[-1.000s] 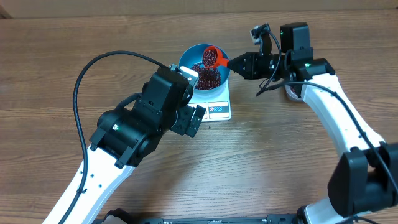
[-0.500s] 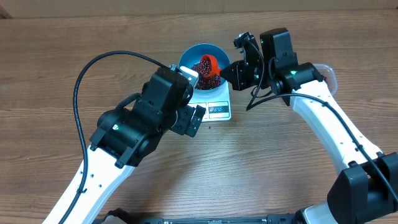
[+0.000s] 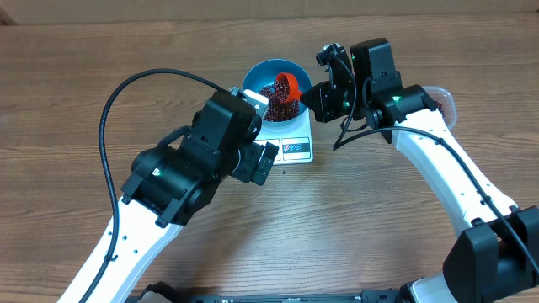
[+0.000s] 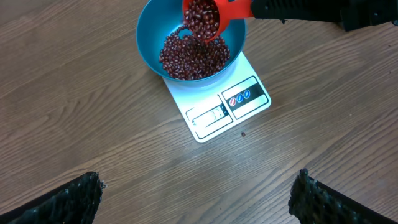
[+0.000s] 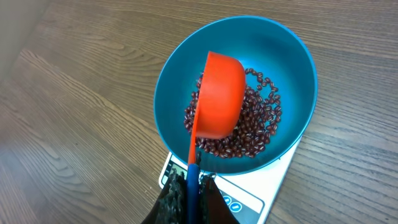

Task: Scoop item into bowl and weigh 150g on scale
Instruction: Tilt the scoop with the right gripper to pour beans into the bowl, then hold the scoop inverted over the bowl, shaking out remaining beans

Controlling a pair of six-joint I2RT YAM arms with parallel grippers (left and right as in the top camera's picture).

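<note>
- While the right gripper [image 5: 189, 186] clamps the tilted scoop [image 5: 217, 96], beans [image 5: 255, 124] drop into the bowl [image 5: 273, 43] on the scale [image 4: 217, 112].
- Left gripper [image 4: 199, 202] gapes empty.
- Display [image 4: 208, 115] unreadable; weight unconfirmed.

Matt wood-grain table [image 4: 74, 124], smooth plastic bowl [image 4: 149, 31], glossy beans [image 4: 193, 59], smooth plastic scale [image 4: 205, 93], matt plastic scoop [image 5: 221, 93]
</note>
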